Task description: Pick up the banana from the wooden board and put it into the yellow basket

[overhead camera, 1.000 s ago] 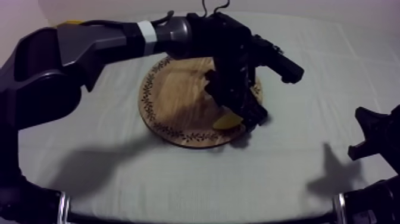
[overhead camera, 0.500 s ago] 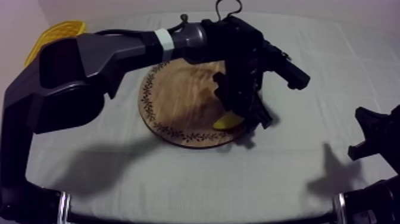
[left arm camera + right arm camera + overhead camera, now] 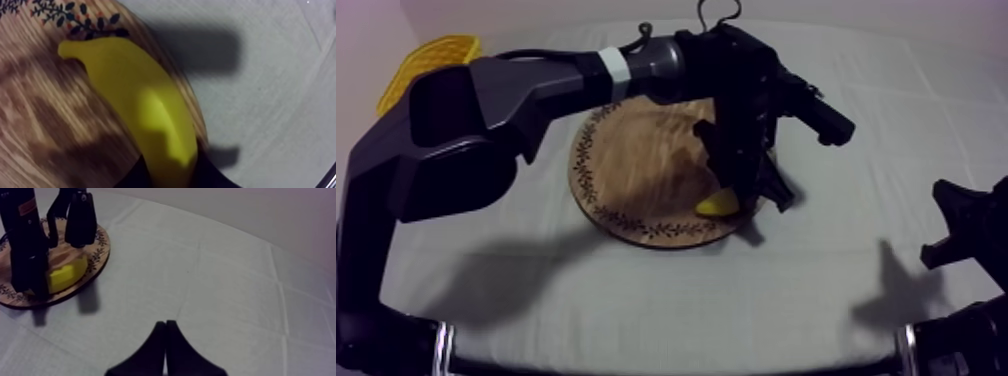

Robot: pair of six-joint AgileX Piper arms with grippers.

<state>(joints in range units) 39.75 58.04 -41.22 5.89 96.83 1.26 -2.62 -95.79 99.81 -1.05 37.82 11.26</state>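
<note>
- The banana [image 3: 719,203] lies on the round wooden board [image 3: 626,160], close to the patterned rim on the side facing my right arm.
- My left gripper [image 3: 741,195] is right over it, coming straight down from above.
- From the left wrist, the banana's long shape runs away from the gripper. One end sits between the two black fingers [image 3: 205,172] and the other end points along the board's rim.
- The fingers press on both sides of that near end, so I think the left gripper has closed on the banana. The banana looks like it is resting on the board, not lifted yet.
- My right gripper [image 3: 166,338] is far off at the right side of the table. Its fingers lie together with nothing in them.
- The yellow basket [image 3: 426,60] is at the far left corner, well apart from the board.
- So the left arm is the one to lift the banana and carry it left to the basket.
</note>
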